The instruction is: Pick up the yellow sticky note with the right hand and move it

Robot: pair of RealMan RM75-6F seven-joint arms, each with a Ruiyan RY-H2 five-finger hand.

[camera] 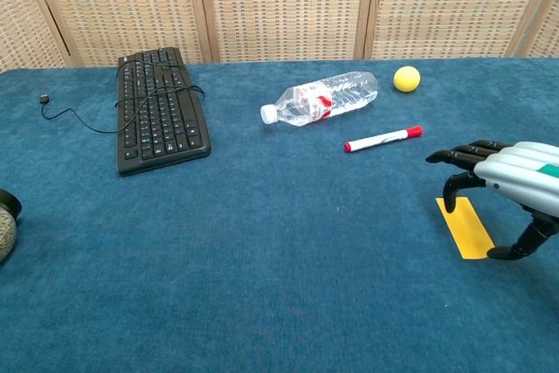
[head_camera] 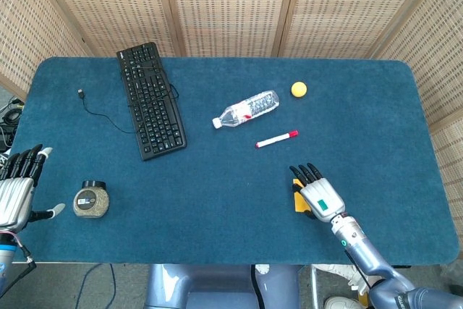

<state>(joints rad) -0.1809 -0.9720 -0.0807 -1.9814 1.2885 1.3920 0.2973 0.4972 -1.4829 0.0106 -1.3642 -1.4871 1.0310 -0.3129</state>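
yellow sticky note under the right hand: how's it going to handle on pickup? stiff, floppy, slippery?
The yellow sticky note lies flat on the blue felt table, so probably thin and floppy, with no raised edge for the right hand to catch. Likely very light; it may bend or curl rather than lift cleanly. On the felt, dragging an end may fold it.

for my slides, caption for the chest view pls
Right hand hovers over the flat yellow sticky note on the blue table.
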